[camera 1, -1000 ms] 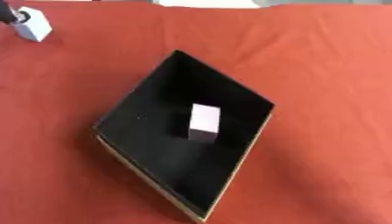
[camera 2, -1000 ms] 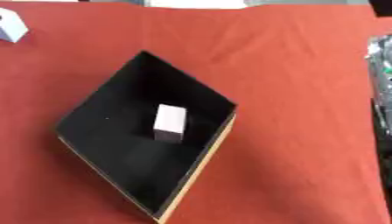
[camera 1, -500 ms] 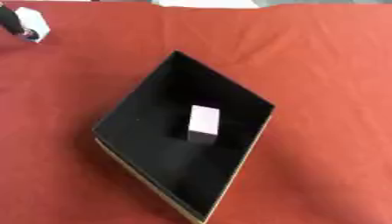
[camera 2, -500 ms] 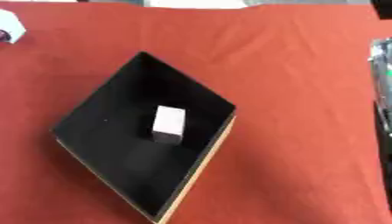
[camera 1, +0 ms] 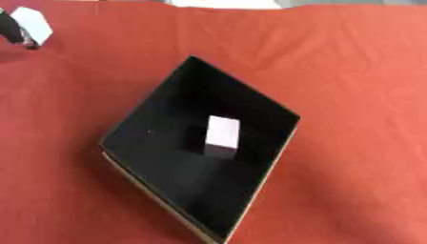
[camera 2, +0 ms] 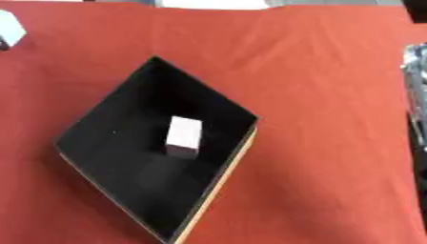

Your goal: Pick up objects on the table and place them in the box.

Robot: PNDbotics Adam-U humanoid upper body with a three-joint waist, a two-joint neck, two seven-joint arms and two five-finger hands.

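Box (camera 1: 158, 157): white block (camera 1: 223, 136) unmoved inside.
Left hand (camera 1: 13, 28): holds white object (camera 1: 35, 25), lowered slightly; placing follows.
Right hand (camera 2: 415, 76): fingers unclear.

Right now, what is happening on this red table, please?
A black box sits askew on the red cloth, with one pale block already inside it. At the far left corner, the left hand shows only partly, next to a white object; whether its fingers grip it cannot be seen. A dark arm part shows at the right edge.
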